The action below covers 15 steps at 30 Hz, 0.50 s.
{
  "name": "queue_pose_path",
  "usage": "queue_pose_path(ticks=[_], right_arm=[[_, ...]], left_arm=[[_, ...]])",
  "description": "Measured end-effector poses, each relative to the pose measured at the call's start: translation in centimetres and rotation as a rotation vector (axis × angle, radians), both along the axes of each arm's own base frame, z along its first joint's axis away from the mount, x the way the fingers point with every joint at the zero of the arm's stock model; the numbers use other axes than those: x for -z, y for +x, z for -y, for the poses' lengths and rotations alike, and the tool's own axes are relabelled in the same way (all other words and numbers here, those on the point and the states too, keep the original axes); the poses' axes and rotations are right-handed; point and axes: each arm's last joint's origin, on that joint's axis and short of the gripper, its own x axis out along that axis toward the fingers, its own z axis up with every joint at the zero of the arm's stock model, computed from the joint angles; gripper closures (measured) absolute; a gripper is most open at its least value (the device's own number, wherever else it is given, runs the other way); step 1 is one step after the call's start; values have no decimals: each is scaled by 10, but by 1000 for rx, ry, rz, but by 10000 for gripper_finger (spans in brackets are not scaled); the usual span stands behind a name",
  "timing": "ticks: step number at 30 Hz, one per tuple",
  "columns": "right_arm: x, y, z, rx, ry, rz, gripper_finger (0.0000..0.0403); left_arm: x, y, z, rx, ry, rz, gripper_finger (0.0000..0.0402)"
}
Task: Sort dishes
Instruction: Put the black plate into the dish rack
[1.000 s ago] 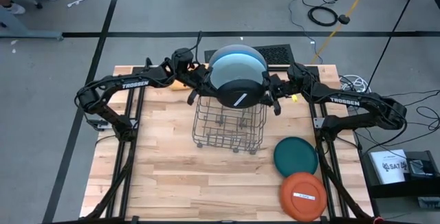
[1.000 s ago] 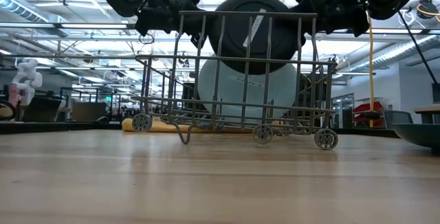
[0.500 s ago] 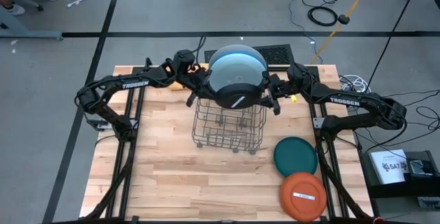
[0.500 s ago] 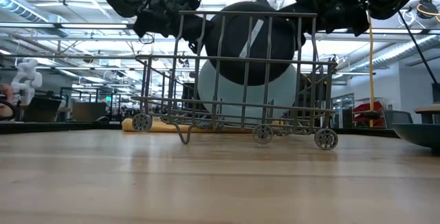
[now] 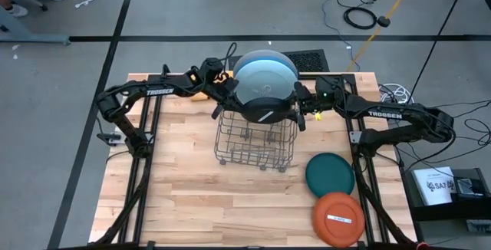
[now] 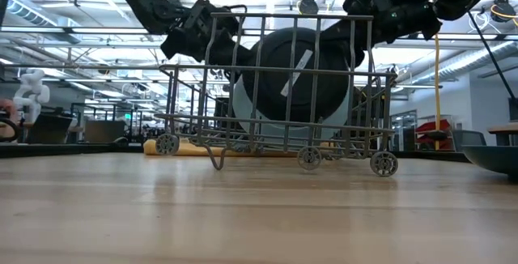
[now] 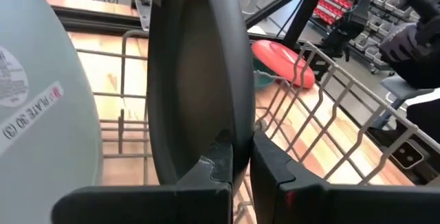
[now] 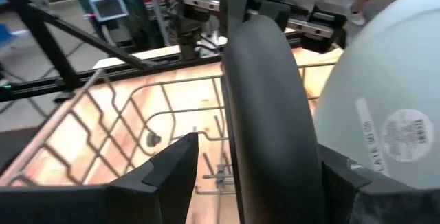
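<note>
A dark grey plate [image 5: 265, 106] with a white sticker stands on edge, its lower part down between the wires of the wire rack [image 5: 257, 139]. My left gripper [image 5: 228, 100] is shut on its left rim. My right gripper [image 5: 299, 112] is open, with one finger on either side of the plate's right rim [image 8: 268, 114]. Behind the grey plate, a large blue plate [image 5: 265, 70] stands on edge at the rack's far end. Whether the grey plate's lower edge [image 6: 291, 121] rests on the rack is hidden by the wires. My left gripper pinches the grey plate's left rim [image 7: 230, 124] between its two fingers, one finger on each face. The fingers [image 7: 213, 169] come nearly level from the table's left. The plate stands upright on edge, partly inside the rack.
A dark teal plate [image 5: 330, 175] and an orange plate [image 5: 337, 218] with a sticker lie flat on the table at the near right. An orange cloth [image 6: 174, 146] lies behind the rack. A black grille [image 5: 311, 60] sits at the far edge.
My left gripper has gone down with the grey plate, which has sunk from above the rack's top rail to well inside it and rolled a little, its sticker now more slanted. The blue plate has stayed in place.
</note>
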Motion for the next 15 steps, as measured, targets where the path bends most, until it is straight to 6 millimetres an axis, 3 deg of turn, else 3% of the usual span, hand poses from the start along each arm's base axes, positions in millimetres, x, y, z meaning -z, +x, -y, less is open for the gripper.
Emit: queue_pose_path(ticks=[11,15], right_arm=[[-1,4,-6,105,-34,-5,197],[-1,5,-7,115,-24,-8,201]], left_arm=[[-7,0,-9,-53,44,33,389],[-7,0,-10,-69,50,29,366]])
